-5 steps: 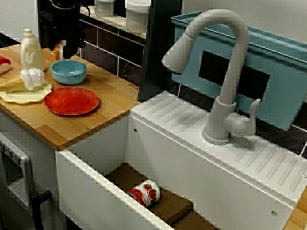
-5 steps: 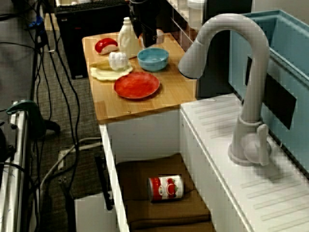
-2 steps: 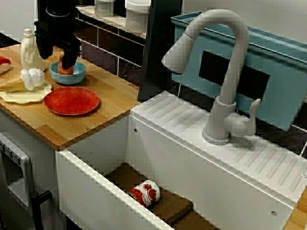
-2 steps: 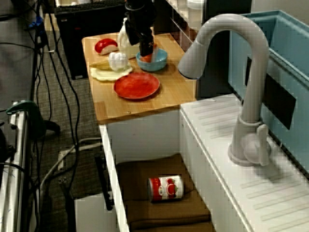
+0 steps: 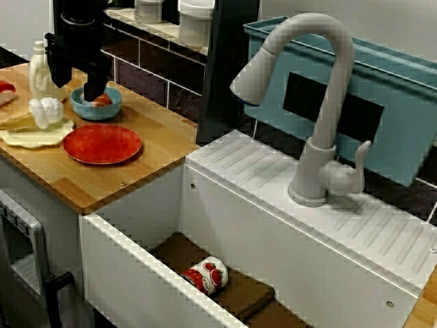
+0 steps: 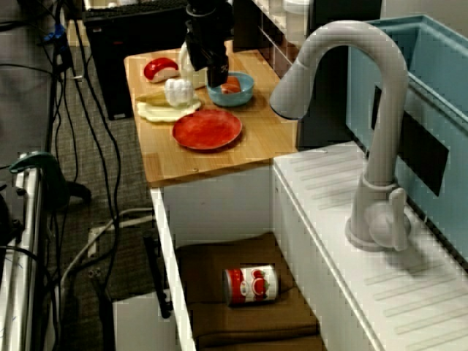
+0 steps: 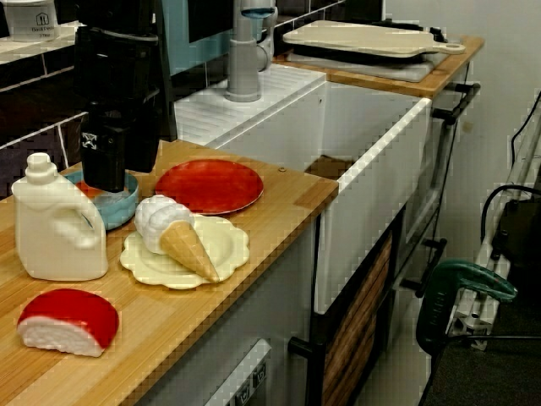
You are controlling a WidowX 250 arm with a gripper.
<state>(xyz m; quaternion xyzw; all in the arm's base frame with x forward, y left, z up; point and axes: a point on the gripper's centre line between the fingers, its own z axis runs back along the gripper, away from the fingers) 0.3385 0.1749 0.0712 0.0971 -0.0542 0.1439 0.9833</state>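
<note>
Arm (image 5: 78,20): matte black, thick and blocky, upper left of the view across the sink.
Gripper (image 7: 105,179): black, squared-off housing with plain flat sides.
Markings: small white logo (image 7: 90,142) on the housing, left of the countertop view.

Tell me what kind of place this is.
Probably a mock kitchen in a lab: a white sink with a faucet, a wooden counter holding toy food like an ice cream cone, and cables on the floor.

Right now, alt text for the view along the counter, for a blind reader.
A black gripper hangs over a blue bowl on a wooden counter, beside a white jug, a toy ice cream cone on a pale plate and a red plate.
</note>
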